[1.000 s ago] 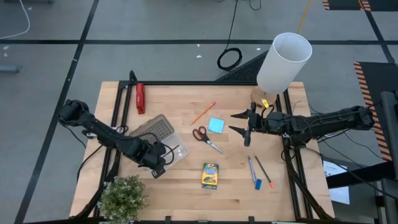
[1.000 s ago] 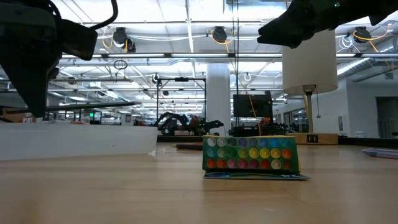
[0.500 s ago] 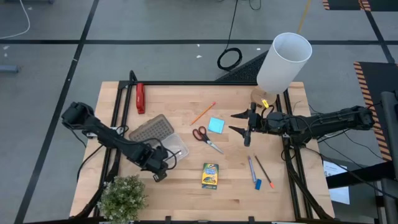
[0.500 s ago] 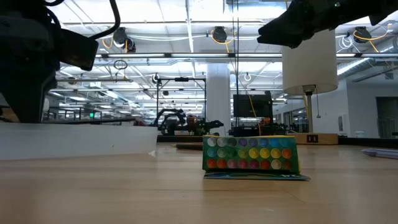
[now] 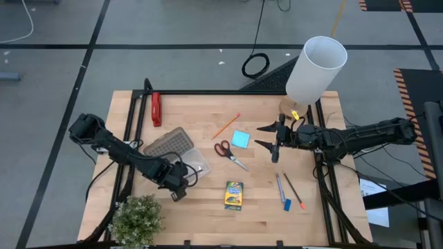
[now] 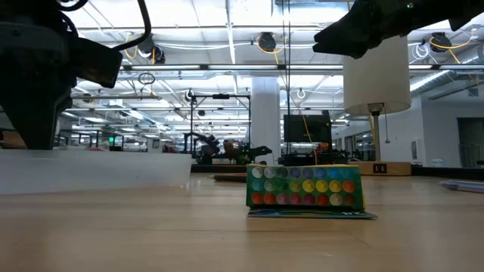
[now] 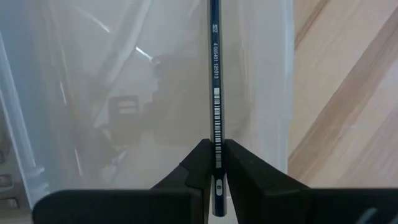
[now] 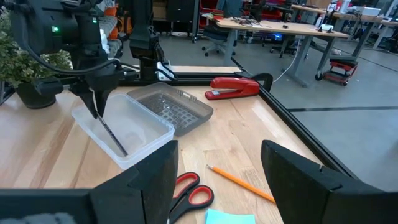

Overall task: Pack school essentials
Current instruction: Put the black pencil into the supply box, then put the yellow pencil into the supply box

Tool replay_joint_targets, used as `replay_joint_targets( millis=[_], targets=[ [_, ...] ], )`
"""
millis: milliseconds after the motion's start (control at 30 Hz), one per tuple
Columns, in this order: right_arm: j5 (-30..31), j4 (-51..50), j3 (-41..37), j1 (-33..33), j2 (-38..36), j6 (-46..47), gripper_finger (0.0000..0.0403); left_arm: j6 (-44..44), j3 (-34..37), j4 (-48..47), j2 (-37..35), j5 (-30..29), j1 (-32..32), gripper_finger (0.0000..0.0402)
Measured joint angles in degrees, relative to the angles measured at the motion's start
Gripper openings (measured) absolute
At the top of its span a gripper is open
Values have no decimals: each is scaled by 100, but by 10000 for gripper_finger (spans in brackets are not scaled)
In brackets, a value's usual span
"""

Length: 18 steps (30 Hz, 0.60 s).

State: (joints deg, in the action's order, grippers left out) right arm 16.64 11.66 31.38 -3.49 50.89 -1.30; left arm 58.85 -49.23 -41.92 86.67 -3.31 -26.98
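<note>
The left gripper (image 7: 217, 163) has its two dark fingers (image 7: 194, 163) pressed together on a thin dark-blue pencil with white print (image 7: 214, 93), which runs straight out from between the tips into the clear plastic case (image 7: 124, 93) ahead of them. In the right wrist view the same left gripper (image 8: 98, 107) holds that pencil slanted down into the case (image 8: 124, 134), its far end low inside; the grey dotted lid (image 8: 171, 107) lies just beyond the case, and a red bar-shaped tool (image 8: 235, 87) sits farther back.

The right gripper (image 5: 271, 136) hovers with its fingers (image 8: 298, 174) spread wide, holding nothing. Ahead of them lie the red-handled scissors (image 8: 189, 193), an orange pencil (image 8: 239, 183) and a corner of the light-blue square notepad (image 8: 233, 218).

Against half a second ago, both arms sit almost where they were.

From above, the yellow-green crayon box (image 5: 234, 195) lies on the wooden worktop (image 5: 208, 214) between the two grippers, nearer the front edge, with a blue pen (image 5: 279, 187) and tiny blue eraser (image 5: 287, 205) beside it. Only the low view shows the box's end face of coloured dots (image 6: 305, 186); there the left arm is a dark mass and the pencil cannot be made out.
</note>
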Motion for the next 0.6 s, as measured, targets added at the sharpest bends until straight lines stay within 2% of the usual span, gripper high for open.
replay_joint_targets(
  millis=[300,600],
  targets=[
    [0,-34,0,0,-2,20,222,-70,0,1,-17,48,9,53],
    [1,-167,0,0,0,174,222,-585,-146,-329,-122,372,358,125]
  ],
)
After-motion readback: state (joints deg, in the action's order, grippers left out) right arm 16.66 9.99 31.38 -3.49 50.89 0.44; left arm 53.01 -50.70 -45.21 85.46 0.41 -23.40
